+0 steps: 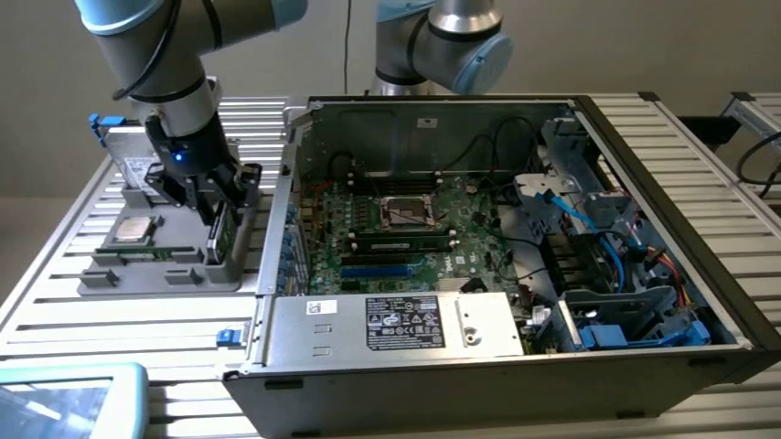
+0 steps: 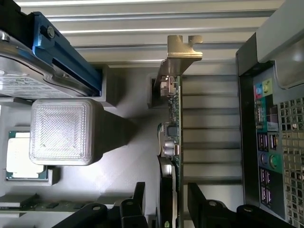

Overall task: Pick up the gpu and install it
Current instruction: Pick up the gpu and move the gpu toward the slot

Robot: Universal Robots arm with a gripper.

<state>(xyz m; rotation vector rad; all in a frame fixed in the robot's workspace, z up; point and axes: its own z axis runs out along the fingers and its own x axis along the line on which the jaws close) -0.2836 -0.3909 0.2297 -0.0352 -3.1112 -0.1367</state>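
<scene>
Slatted aluminium tabletop (image 1: pixel 73 315) stretches in front of a plain beige wall, and an open computer case (image 1: pixel 366 402) takes up the middle and right of the exterior view. At that view's left sits a grey parts holder (image 1: pixel 159 277) with a processor chip (image 1: pixel 132 230). The gpu (image 2: pixel 173 123) stands on edge in it. The gripper (image 2: pixel 167 202) straddles the card, fingers (image 2: pixel 137 202) spread to either side, seemingly not touching it.
</scene>
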